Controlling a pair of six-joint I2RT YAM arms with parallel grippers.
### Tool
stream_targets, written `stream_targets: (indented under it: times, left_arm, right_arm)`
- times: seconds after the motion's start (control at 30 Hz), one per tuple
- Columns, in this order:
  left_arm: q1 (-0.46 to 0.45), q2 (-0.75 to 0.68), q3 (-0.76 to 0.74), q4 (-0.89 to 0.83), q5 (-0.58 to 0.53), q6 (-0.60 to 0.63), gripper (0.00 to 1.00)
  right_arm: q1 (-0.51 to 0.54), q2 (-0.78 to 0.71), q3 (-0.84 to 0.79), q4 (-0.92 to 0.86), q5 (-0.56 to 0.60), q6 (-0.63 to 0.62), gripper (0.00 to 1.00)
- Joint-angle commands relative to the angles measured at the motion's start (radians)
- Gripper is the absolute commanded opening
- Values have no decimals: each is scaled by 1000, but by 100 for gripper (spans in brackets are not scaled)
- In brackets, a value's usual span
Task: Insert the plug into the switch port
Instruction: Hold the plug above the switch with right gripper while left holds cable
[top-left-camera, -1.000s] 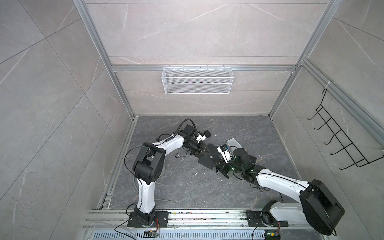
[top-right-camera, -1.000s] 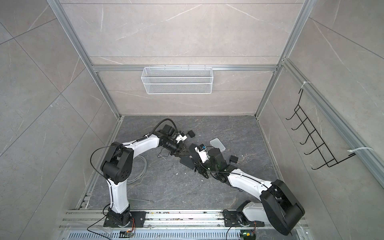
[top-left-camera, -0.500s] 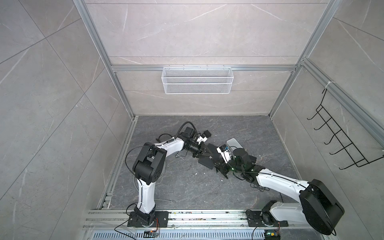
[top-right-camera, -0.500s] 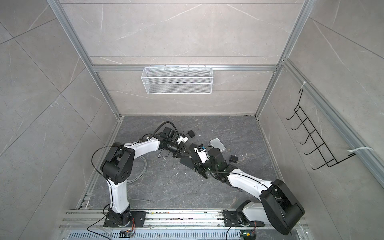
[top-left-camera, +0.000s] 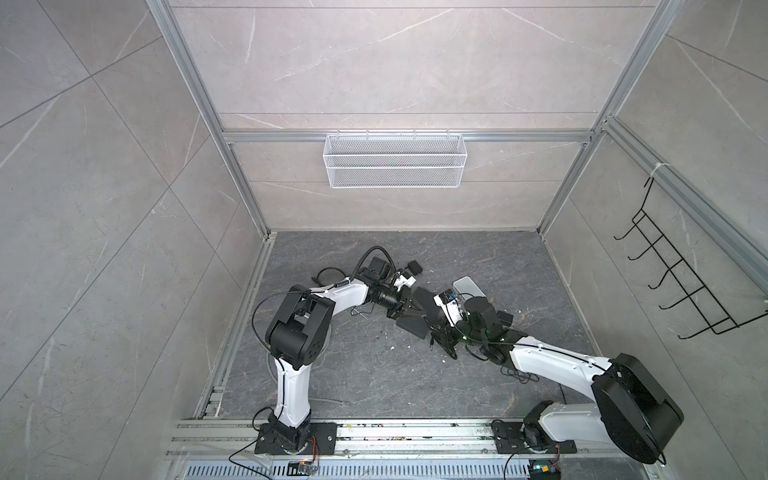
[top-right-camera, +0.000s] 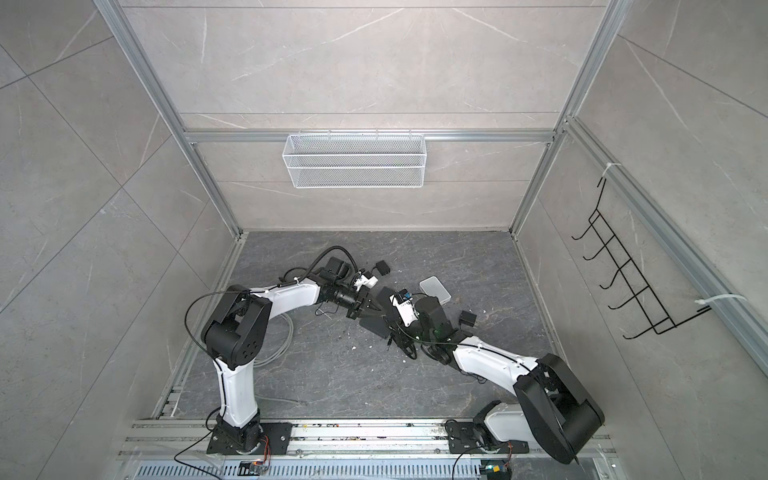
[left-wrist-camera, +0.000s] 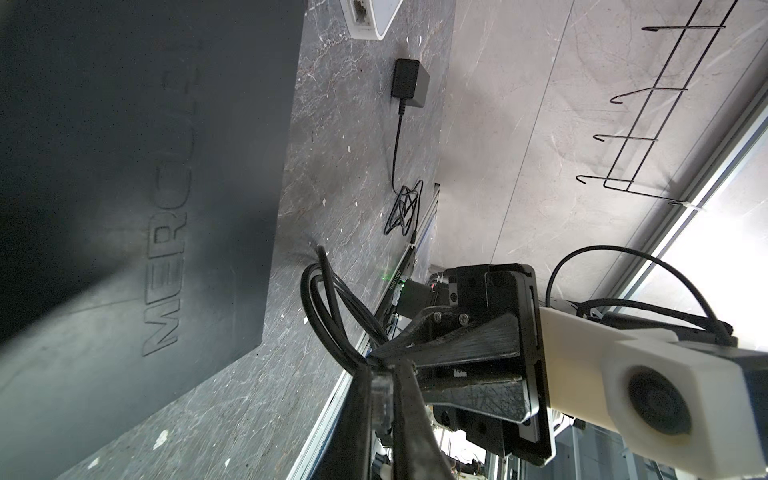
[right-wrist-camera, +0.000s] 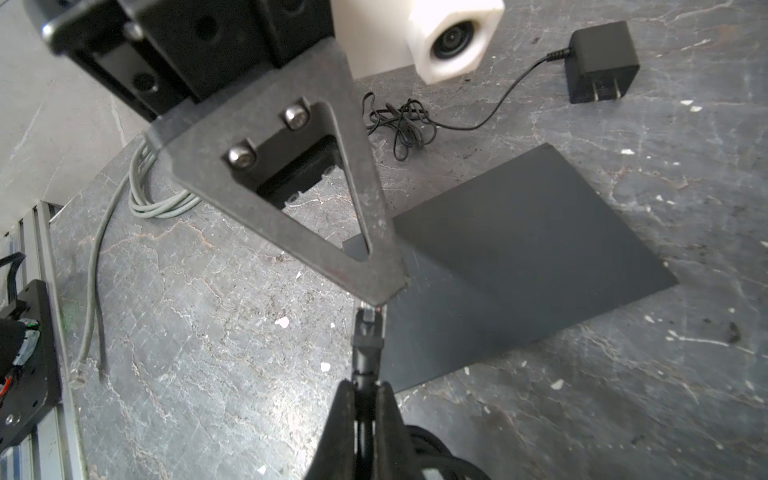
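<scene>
The switch (right-wrist-camera: 519, 257) is a flat black box on the floor, with raised lettering on its lid (left-wrist-camera: 166, 232); its port does not show. In the left wrist view the clear plug (left-wrist-camera: 382, 399) sits pinched between the fingers of my left gripper (left-wrist-camera: 384, 374), which is shut on it. In the right wrist view my right gripper (right-wrist-camera: 365, 388) is shut on the black cable (right-wrist-camera: 365, 353) just behind the plug (right-wrist-camera: 368, 316). Both grippers meet above the switch's near edge (top-left-camera: 411, 328), the left gripper (top-left-camera: 415, 309) facing the right gripper (top-left-camera: 436, 322).
A white box (top-left-camera: 467, 286) lies behind the switch. One black power adapter (right-wrist-camera: 602, 62) with a thin tangled lead lies near it, another (top-right-camera: 467, 319) on the right. A grey cable (right-wrist-camera: 141, 199) coils by the left rail. Loops of black cable (left-wrist-camera: 332, 307) hang below my right gripper.
My left gripper's jaws have closed in on the plug. My right gripper has kept its hold on the cable and both arms have hardly moved.
</scene>
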Motion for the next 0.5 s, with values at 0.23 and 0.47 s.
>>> stream_targets:
  times: [0.23,0.47]
  left_arm:
    - [-5,-30,7,17,18,-41,4]
    - [-4,-30,11,20,17,-43,4]
  right_arm:
    - [-15,8,-63,239,-7,97,26]
    - [-14,15,-37,203,-61,85,36]
